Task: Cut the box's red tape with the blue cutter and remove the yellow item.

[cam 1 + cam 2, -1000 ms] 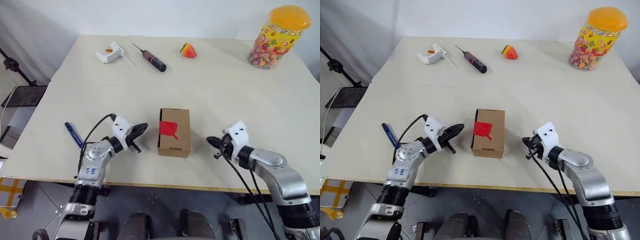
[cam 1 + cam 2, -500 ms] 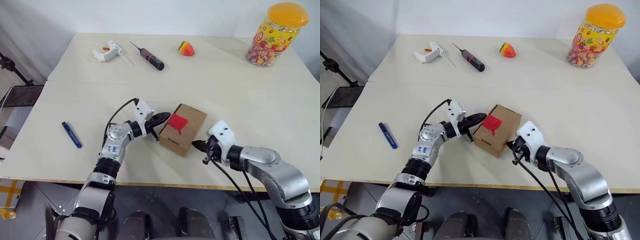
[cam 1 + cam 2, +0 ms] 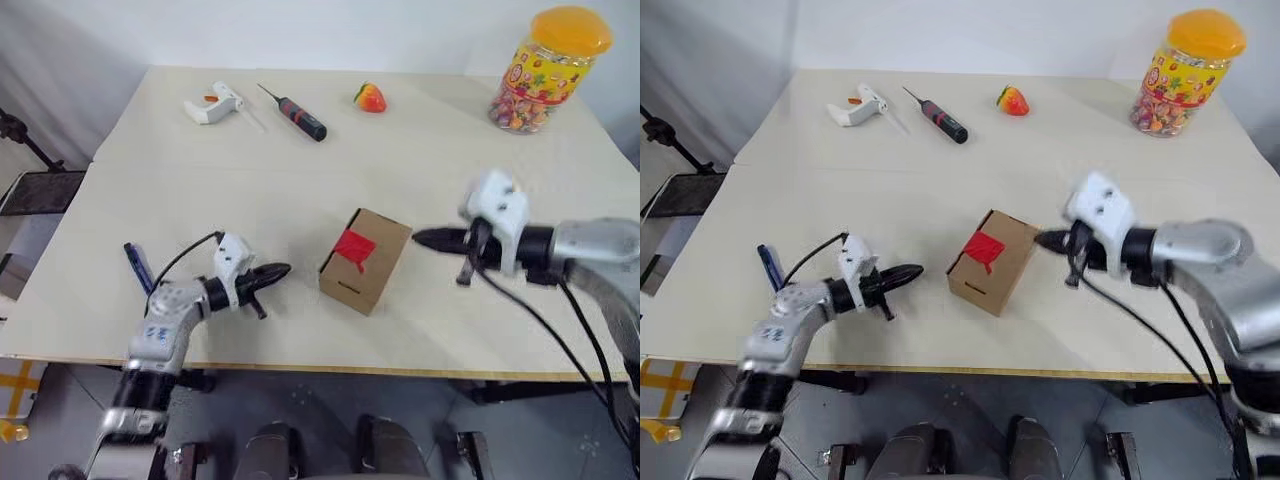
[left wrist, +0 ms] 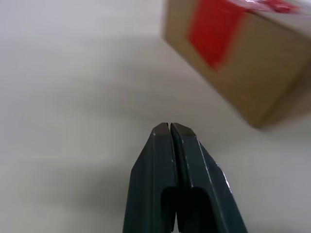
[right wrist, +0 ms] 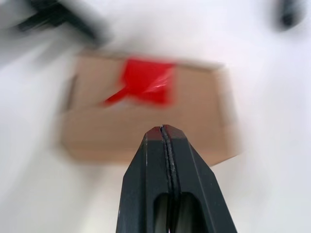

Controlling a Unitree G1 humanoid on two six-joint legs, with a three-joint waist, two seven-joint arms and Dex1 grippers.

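The brown box (image 3: 372,268) lies skewed on the table's near middle, with the wrinkled red tape (image 3: 353,246) across its top seam. My left gripper (image 3: 283,269) is shut and empty, a short gap left of the box, pointing at it. My right gripper (image 3: 418,238) is shut and empty too, raised above the table just right of the box. In the right wrist view the box (image 5: 146,121) and red tape (image 5: 143,82) lie beyond the shut fingertips. The blue cutter (image 3: 134,264) lies at the near left, partly behind my left arm. The yellow item is off the table, at the near left.
Along the far edge lie a white glue gun (image 3: 212,103), a black-and-red screwdriver (image 3: 297,115) and a red strawberry toy (image 3: 370,98). A yellow-lidded candy jar (image 3: 550,70) stands at the far right. The table's front edge (image 3: 330,370) runs close below the box.
The box got turned askew between the two grippers. My left gripper has since drawn back left from it, and my right gripper has lifted up and away at its right.
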